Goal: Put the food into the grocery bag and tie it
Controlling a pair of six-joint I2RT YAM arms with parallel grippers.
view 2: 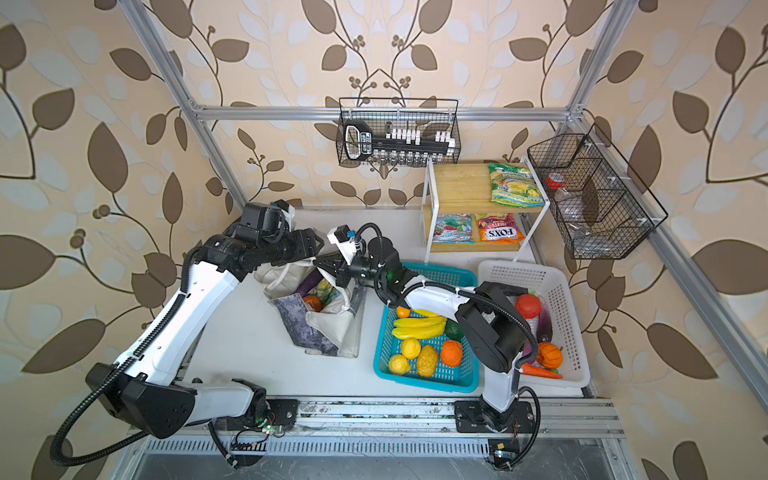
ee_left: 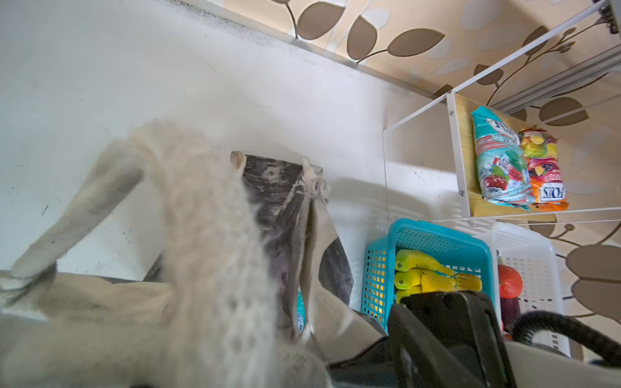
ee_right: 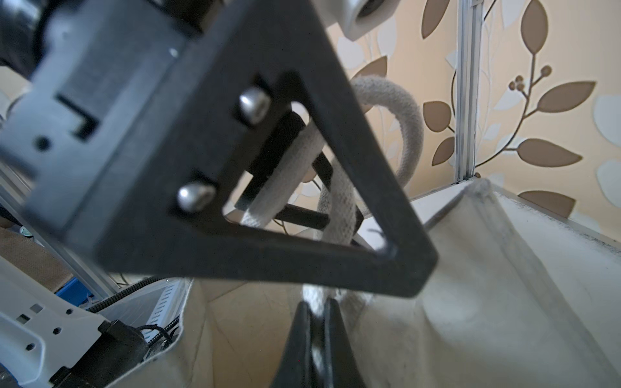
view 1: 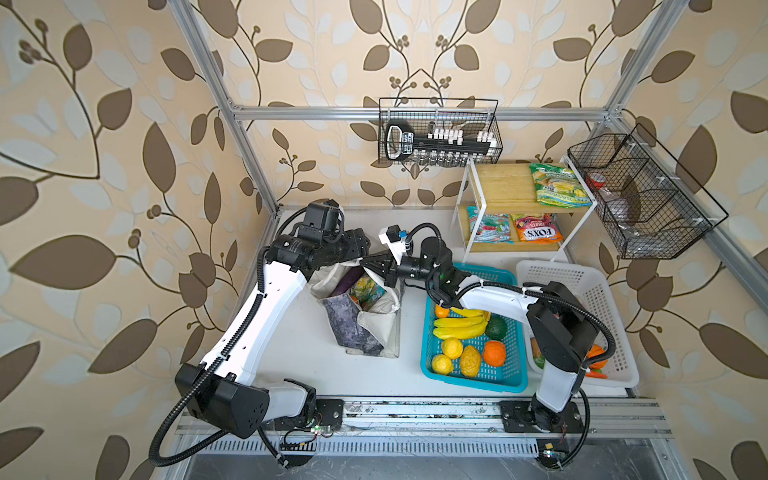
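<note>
White arm shells (view 1: 274,299), black joints (view 1: 561,328), ribbed black cables (ee_left: 551,320), silver screws (ee_right: 254,102) on triangular black left pincer (ee_right: 389,247)

FOX'S stands in white capitals on the orange packet (view 1: 536,232) on the lower shelf (view 1: 498,248), at 1 o'clock on the surface (view 1: 332,374). It reads upside down in both top views, with FRUITS beside it, and sideways in the left wrist view. The blue packet (ee_left: 500,158), touching it at 9 o'clock, shows a word beginning MINT. Print on the green packet (view 1: 557,185) and the black tool's (view 1: 432,143) white label is too small to read.
</note>
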